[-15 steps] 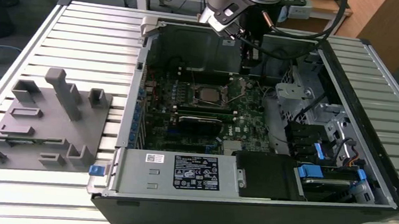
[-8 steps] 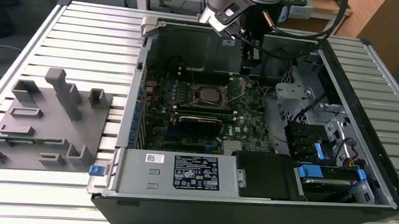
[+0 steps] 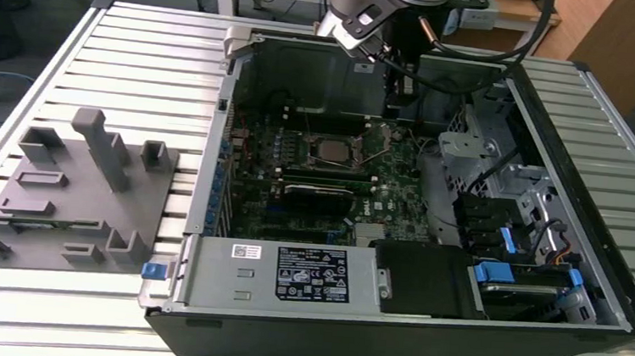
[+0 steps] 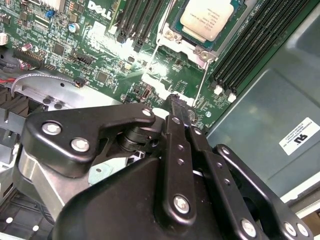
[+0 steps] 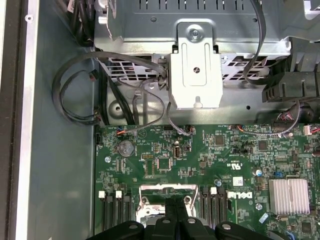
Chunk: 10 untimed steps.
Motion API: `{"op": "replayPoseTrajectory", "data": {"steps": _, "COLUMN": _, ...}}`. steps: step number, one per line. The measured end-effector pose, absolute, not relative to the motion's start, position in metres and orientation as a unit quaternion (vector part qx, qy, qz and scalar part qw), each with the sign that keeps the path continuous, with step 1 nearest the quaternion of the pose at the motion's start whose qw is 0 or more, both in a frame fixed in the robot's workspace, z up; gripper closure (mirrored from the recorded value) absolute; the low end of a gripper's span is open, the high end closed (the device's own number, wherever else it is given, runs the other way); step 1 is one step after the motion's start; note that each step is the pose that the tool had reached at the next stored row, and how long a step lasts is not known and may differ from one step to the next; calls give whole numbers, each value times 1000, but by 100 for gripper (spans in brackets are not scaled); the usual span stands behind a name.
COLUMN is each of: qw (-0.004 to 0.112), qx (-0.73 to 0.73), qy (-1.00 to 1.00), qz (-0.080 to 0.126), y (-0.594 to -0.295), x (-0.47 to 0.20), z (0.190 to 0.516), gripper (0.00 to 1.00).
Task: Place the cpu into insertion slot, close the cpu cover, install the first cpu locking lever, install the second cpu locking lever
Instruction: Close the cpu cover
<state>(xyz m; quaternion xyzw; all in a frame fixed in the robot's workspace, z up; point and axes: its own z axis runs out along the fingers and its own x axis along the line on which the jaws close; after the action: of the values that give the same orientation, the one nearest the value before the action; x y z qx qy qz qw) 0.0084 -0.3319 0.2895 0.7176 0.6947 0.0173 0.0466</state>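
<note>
Second wrist view: cpu (image 4: 207,17) pale silver, square, rounded corners; gripper (image 4: 176,101) clenched, empty.

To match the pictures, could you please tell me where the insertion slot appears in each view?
Exterior view: insertion slot mid-motherboard, inside the open case.
Second wrist view: insertion slot beyond the pincer, holding the cpu.
First wrist view: insertion slot partly behind the pincer.
Shared landmark: black memory slots flanking it.

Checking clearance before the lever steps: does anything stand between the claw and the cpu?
The open cpu cover does. In the second wrist view the claw, shut and empty, hangs at the cover's far edge, short of the cpu, which lies uncovered in the insertion slot. Two thin metal rods flank it, not blocking.
</note>
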Motion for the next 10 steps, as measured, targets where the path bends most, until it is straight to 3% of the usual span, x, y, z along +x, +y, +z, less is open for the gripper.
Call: {"op": "replayPoseTrajectory", "data": {"steps": 10, "qw": 47, "qx": 718, "qy": 695, "qz": 17, "y": -332, "x": 13, "z": 290, "gripper": 89}}
